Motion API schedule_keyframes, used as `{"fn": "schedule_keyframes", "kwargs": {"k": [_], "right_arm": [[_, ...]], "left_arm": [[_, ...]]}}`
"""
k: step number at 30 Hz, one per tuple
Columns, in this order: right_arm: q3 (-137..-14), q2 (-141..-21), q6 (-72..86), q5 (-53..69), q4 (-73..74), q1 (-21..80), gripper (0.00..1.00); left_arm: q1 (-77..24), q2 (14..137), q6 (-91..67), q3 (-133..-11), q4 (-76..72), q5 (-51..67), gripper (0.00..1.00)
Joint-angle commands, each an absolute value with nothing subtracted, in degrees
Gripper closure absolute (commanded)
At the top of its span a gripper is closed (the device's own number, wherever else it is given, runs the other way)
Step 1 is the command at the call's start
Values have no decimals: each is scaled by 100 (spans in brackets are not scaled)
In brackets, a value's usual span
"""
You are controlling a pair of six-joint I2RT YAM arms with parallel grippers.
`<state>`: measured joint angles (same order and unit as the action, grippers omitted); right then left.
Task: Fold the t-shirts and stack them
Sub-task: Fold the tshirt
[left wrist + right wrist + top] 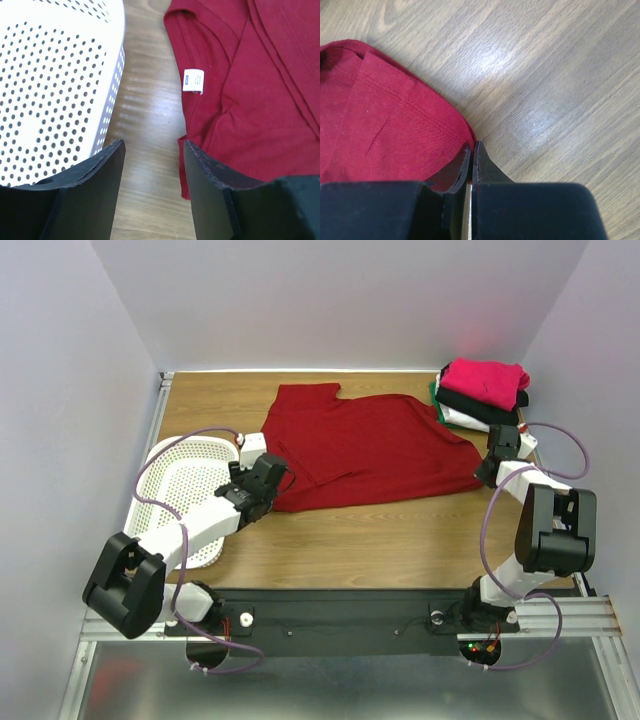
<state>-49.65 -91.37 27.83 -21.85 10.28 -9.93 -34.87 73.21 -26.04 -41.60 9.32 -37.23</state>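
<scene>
- The dark red t-shirt (375, 450) lies spread over the middle of the wooden surface (380, 540). Its collar end points to the left of the top view and one sleeve reaches toward the back wall.
- A pile of folded shirts sits in the upper right corner of the top view, just beside the red shirt's far right edge. The pink t-shirt (487, 380) is on top and the black t-shirt (480, 405) is under it. Below that come the white t-shirt (462, 418) and a sliver of the green t-shirt (434, 390) showing at the pile's left side.
- The white perforated basket (150, 475) stands at the left of the top view, near the red shirt's left edge but apart from it.
- The left fingers (100, 185) are spread wide and hold nothing. In the left wrist view they sit above a strip of bare wood, with the basket wall at upper left and the shirt's collar area at right.
- A small white label (193, 81) shows inside that collar area, in the upper middle of the left wrist view.
- The right fingers (487, 167) are closed to a thin slit at the red shirt's right edge.
- In the right wrist view the stitched hem's corner meets the fingertips, with bare wood filling the right of the frame. Whether any cloth is pinched in the slit cannot be told.
</scene>
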Motion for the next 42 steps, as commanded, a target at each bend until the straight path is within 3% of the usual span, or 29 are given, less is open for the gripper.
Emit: {"fn": "schedule_keyframes", "kwargs": {"k": [1,11,26,33,37,42], "right_arm": [[-4852,-8833,2725,-2294,976,-1072,99],[-4852,-8771,2716,-2127,984,-1072,99],[-4860,-8736,2698,-1960,976,-1072,100],[-4895,-8780,2698,-1977,976,-1072,100],[-4896,-8763,2689,-2004,984,-1072,99],[-4904,-8754,2689,-1960,976,-1072,100]], "left_arm": [[-3489,7102,-2663,-4333,836,-3842,38],[-3603,6688,-2891,-3419,272,-2058,39],[-3604,7260,-3173,-3436,562,-2118,40],[-3604,7110,-3322,-3454,809,-2373,48],[-3604,7268,-3331,-3507,887,-2382,60],[-3604,7322,-3340,-3603,949,-2496,67]]}}
